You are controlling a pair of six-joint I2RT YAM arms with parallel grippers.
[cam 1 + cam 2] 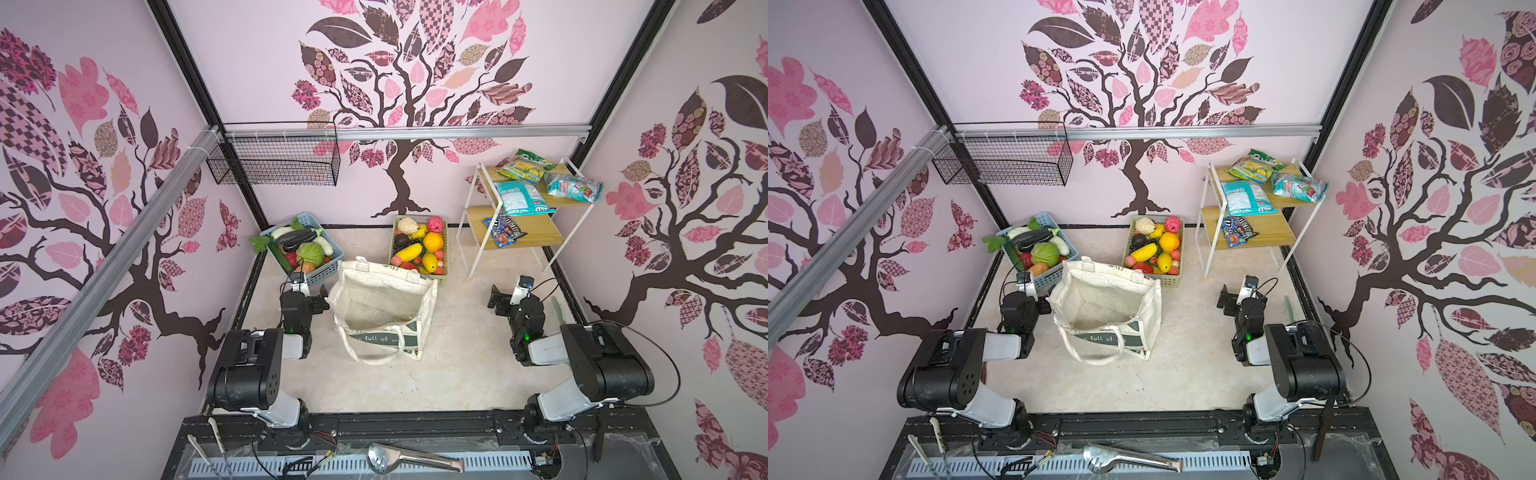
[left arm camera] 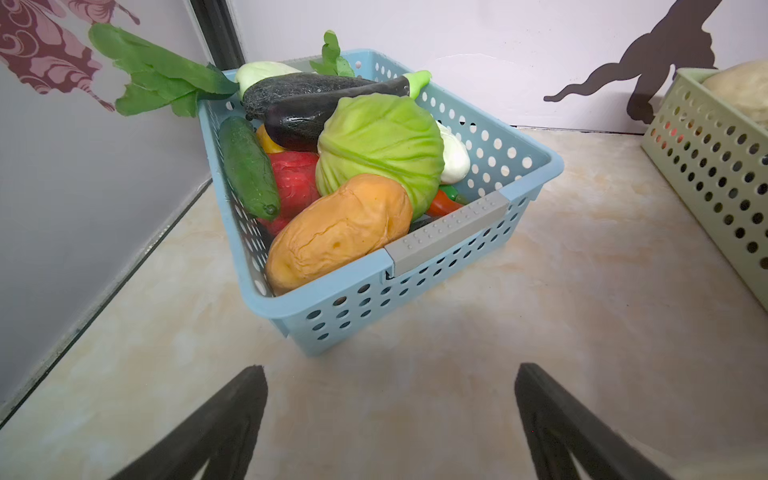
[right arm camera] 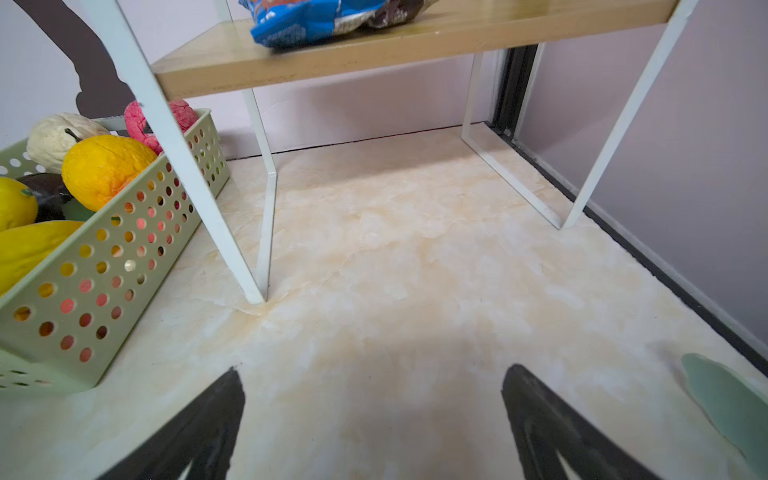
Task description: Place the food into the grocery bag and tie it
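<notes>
The cream grocery bag (image 1: 374,286) (image 1: 1100,286) stands open and upright mid-floor, with nothing showing inside. Food fills two baskets behind it. The blue basket (image 1: 322,274) (image 2: 374,307) holds a green cabbage (image 1: 309,254) (image 2: 378,145), a potato (image 2: 340,232), a cucumber and an aubergine. The pale green basket (image 1: 440,280) (image 3: 104,282) holds an orange (image 1: 433,241) (image 3: 106,168) and yellow fruits. My left gripper (image 1: 318,303) (image 1: 1044,305) (image 2: 388,370) hovers open and empty beside the bag's left wall, facing the blue basket. My right gripper (image 1: 496,297) (image 1: 1225,301) (image 3: 370,370) is open and empty, right of the bag.
A white-framed wooden shelf (image 1: 519,232) (image 3: 374,45) with snack packets stands at the back right, its legs just ahead of my right gripper. A black wire basket (image 1: 274,162) hangs on the back rail. Metal tongs (image 1: 415,457) lie at the front edge. A pale green scrap (image 3: 727,399) lies by the right wall.
</notes>
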